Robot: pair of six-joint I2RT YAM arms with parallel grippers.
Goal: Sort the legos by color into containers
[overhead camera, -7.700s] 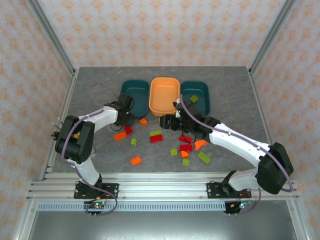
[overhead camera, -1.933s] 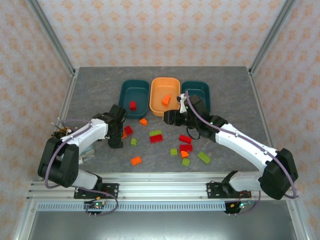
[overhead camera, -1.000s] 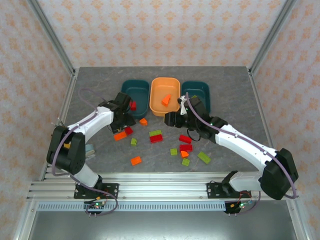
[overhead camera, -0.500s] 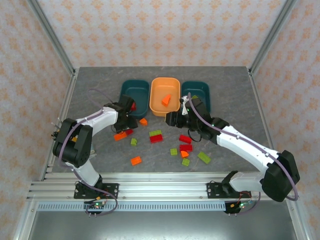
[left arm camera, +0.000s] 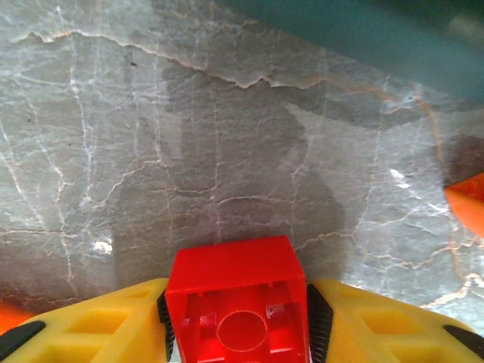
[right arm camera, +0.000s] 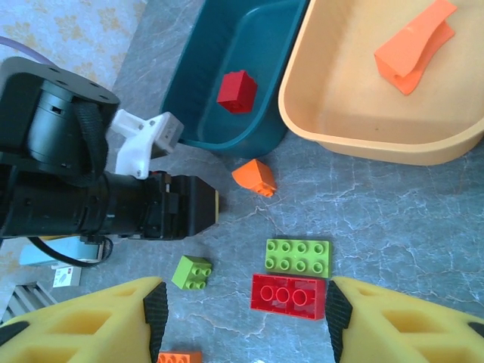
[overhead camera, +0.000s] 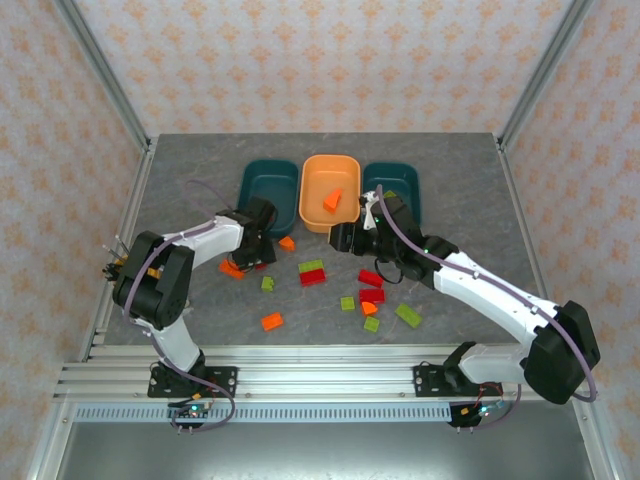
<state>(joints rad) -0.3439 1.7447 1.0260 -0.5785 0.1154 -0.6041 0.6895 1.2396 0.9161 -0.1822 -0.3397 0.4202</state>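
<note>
Left wrist cam: we see L gripper [left arm camera: 240, 321] low over table [left arm camera: 113, 151], jaws closing on red brick [left arm camera: 234, 291]; R gripper [right arm camera: 243, 302] hovers, jaws apart, empty.

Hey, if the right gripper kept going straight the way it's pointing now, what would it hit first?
Probably the left gripper, which is low over the table ahead of the right gripper's open fingers. A green lego sits near it. Depth is hard to judge from the wrist view.
</note>
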